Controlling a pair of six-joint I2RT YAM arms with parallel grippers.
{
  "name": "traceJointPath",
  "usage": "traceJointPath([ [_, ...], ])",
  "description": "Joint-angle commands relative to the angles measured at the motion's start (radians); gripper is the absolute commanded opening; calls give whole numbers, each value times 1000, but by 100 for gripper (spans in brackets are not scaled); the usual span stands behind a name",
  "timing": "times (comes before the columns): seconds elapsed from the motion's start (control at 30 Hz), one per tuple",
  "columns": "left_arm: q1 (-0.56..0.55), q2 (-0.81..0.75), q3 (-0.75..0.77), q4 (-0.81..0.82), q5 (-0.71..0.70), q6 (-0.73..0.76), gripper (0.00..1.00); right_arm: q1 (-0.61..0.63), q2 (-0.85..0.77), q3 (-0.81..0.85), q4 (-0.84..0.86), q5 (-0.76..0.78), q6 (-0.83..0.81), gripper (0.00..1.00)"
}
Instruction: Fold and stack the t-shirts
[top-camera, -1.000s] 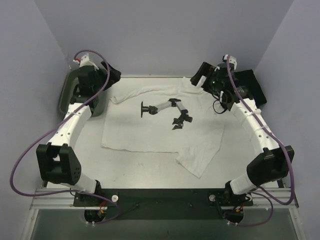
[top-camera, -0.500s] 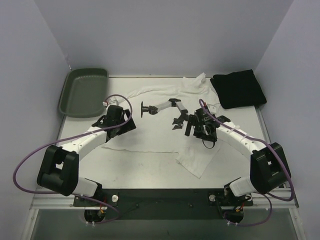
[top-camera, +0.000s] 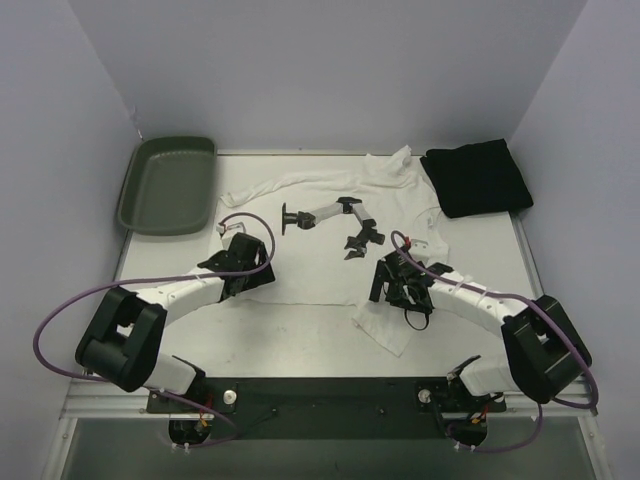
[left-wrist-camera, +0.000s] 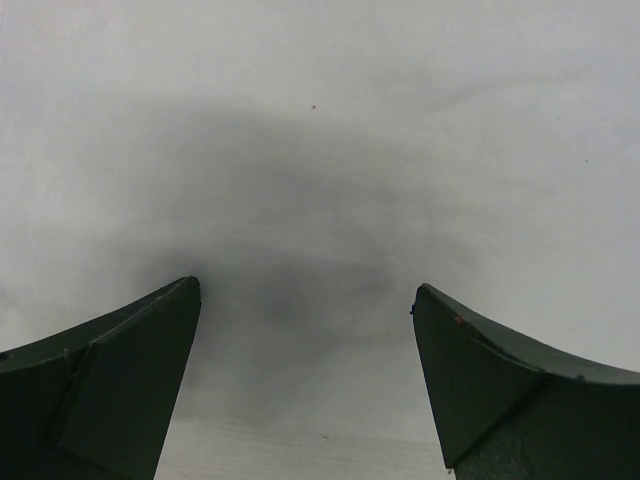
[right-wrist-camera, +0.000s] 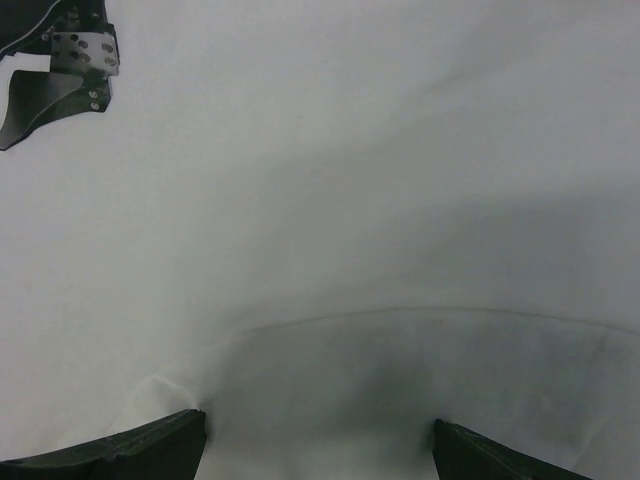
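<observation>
While the white t-shirt (top-camera: 310, 275) is lying spread on the desk (top-camera: 280, 335) and the black t-shirt (top-camera: 477, 178) is sitting folded far right, the left end effector (left-wrist-camera: 305, 295) and right end effector (right-wrist-camera: 320, 420) are hanging spread and empty over the white cloth.

robot lab: plain-walled table (top-camera: 300, 340) with bolted arms (top-camera: 170, 292).

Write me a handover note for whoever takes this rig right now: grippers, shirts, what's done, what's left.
Grippers: the left gripper is open and empty, low over the left part of the white t-shirt. The right gripper is open and empty, over its near right part by the sleeve.
Shirts: the white t-shirt lies spread out mid-table, unfolded. The black t-shirt is a compact bundle at the far right corner.
Done: the black one looks folded.
Left: fold the white one, then stack the two.
</observation>
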Motion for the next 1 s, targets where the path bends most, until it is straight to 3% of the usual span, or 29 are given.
traceJointPath([
  [0.0,-23,-19,-64,6,-45,-20,97,49,10,-52,32,35,67,98],
  [0.3,-92,-36,-77,-72,-49,-91,97,259,36,-71,-75,122,209,98],
  [0.5,-241,-120,-144,-177,-92,-230,97,413,-38,-64,-256,189,377,98],
  [0.8,-500,-439,-198,-509,-209,-473,98,667,-355,-120,-593,286,694,98],
  [0.97,-523,-638,-175,-634,-213,-513,97,754,-449,-60,-768,358,791,98],
])
